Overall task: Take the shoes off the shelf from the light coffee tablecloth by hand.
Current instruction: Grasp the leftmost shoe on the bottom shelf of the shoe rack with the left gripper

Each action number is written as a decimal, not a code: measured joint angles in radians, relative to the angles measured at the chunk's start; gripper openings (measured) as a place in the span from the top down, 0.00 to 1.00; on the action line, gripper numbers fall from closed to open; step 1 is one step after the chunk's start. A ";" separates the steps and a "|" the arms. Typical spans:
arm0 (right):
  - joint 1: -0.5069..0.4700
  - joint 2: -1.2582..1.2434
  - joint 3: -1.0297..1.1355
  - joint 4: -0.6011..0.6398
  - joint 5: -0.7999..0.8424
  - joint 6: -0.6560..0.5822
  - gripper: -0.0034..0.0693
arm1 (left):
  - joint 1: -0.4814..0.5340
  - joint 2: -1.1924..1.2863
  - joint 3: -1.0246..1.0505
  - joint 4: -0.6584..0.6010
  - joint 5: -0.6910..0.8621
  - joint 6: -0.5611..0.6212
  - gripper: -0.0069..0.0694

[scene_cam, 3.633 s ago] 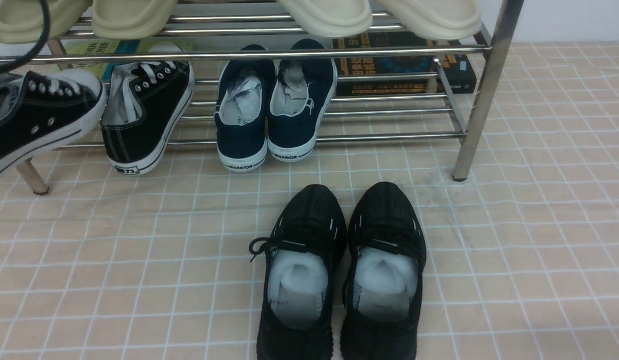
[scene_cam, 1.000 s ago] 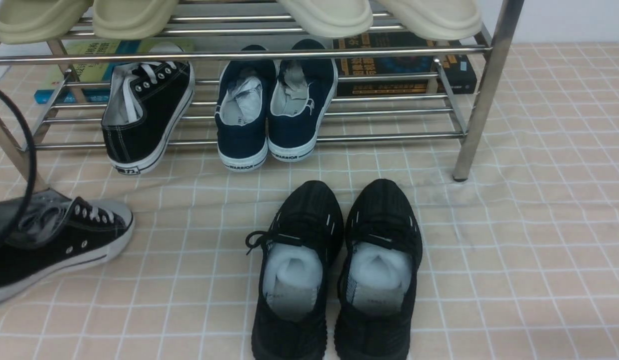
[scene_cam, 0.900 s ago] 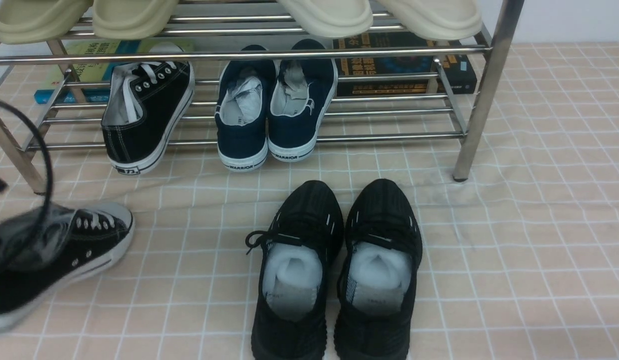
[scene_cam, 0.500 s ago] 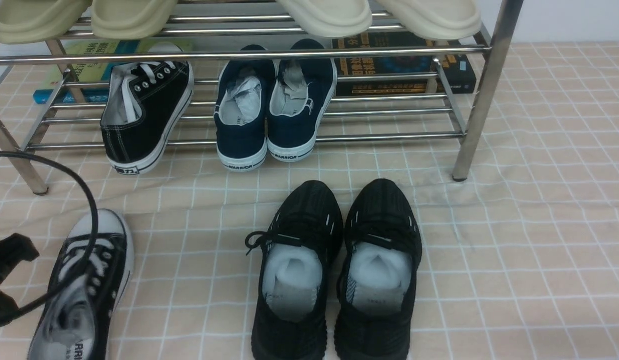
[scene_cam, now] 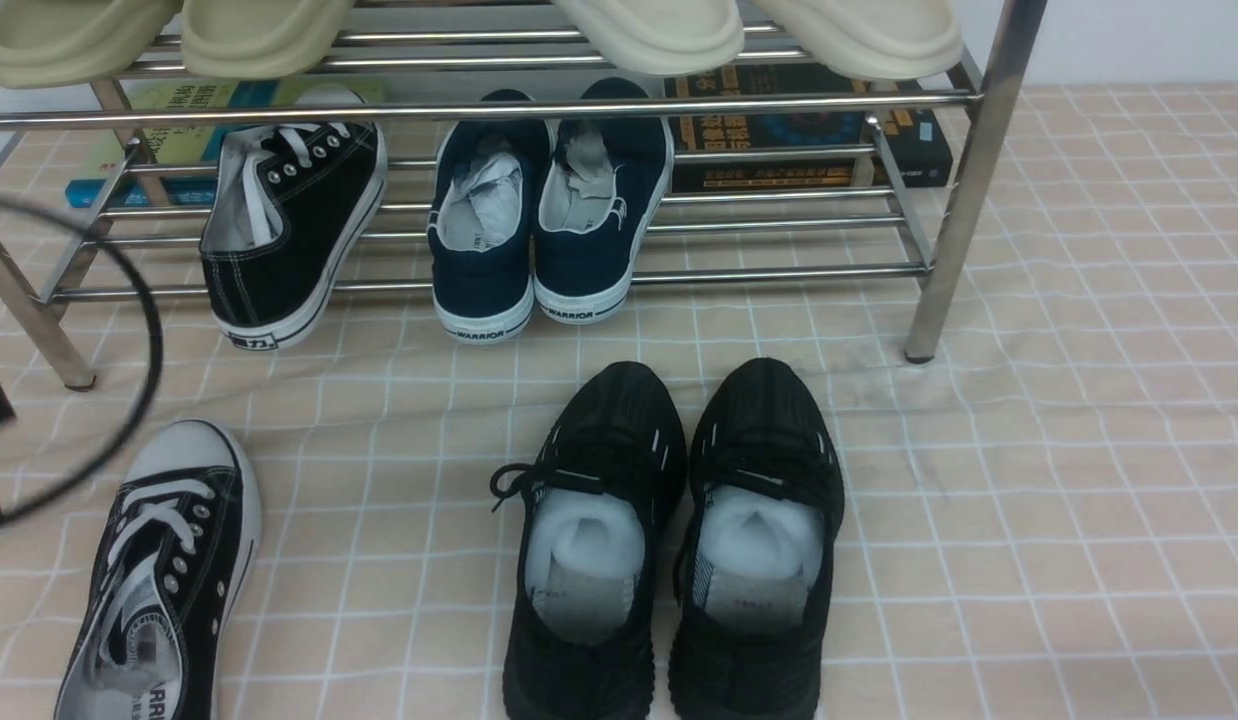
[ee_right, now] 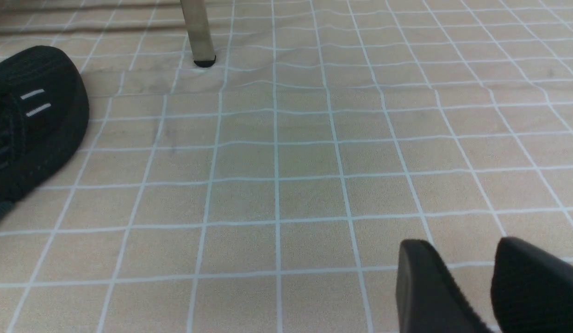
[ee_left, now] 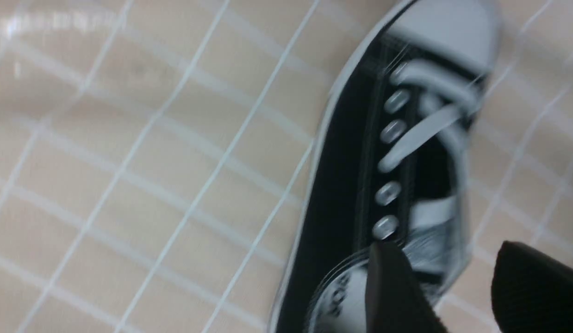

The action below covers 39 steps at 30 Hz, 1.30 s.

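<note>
With one sneaker [scene_cam: 159, 570] laid on the cloth [scene_cam: 1029, 500], its mate [scene_cam: 289, 220] resting on the shelf [scene_cam: 959, 200], and left gripper [ee_left: 457, 296] and right gripper [ee_right: 481, 296] both parted and empty, the left is best raised clear of the laces [ee_left: 425, 134] before the mate is fetched.

Our two grippers, both empty.
Left gripper [ee_left: 453, 296]: jaws apart, above the light coffee tablecloth [ee_left: 129, 162]. Right gripper [ee_right: 471, 286]: jaws apart, low over it.
</note>
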 joint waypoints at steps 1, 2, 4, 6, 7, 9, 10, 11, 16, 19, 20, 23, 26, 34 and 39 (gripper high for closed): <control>0.000 0.000 0.000 0.000 0.000 0.000 0.62 | 0.000 0.011 -0.056 -0.021 0.005 0.025 0.46; 0.000 0.000 0.000 0.000 0.000 0.000 0.62 | 0.000 0.024 -0.094 -0.046 0.005 0.050 0.46; 0.000 0.000 0.000 0.000 0.000 0.000 0.62 | 0.000 0.052 -0.149 -0.102 0.004 0.094 0.45; 0.000 0.000 0.000 0.000 0.000 0.000 0.62 | -0.005 0.085 -0.187 -0.159 0.001 0.129 0.44; 0.000 0.000 0.000 0.000 0.000 0.000 0.62 | -0.013 0.107 -0.204 -0.183 -0.004 0.148 0.43; 0.000 0.000 0.000 0.000 0.000 0.000 0.62 | -0.032 0.143 -0.225 -0.210 -0.013 0.172 0.41; 0.000 0.000 0.000 0.000 0.000 0.000 0.62 | -0.048 0.172 -0.241 -0.220 -0.025 0.185 0.39; 0.000 0.000 0.000 0.000 0.000 0.000 0.62 | -0.066 0.213 -0.261 -0.225 -0.042 0.196 0.37; 0.000 0.000 0.000 0.000 0.000 0.000 0.62 | -0.104 0.400 -0.386 -0.238 -0.096 0.208 0.28; 0.000 0.000 0.000 0.000 0.000 0.000 0.62 | -0.110 0.506 -0.483 -0.235 -0.108 0.209 0.25; 0.000 0.000 0.000 0.000 0.000 0.000 0.62 | -0.111 0.541 -0.513 -0.234 -0.112 0.209 0.25; 0.000 0.000 0.000 0.000 0.000 0.000 0.62 | -0.111 0.631 -0.576 -0.206 -0.122 0.216 0.24; 0.000 0.000 0.000 0.000 0.000 0.000 0.62 | -0.111 0.693 -0.601 -0.193 -0.137 0.218 0.24; 0.000 0.000 0.000 0.000 0.000 0.000 0.62 | -0.111 0.790 -0.609 -0.219 -0.188 0.220 0.24; 0.000 0.000 0.000 0.000 0.000 0.000 0.62 | -0.111 0.829 -0.609 -0.243 -0.217 0.220 0.25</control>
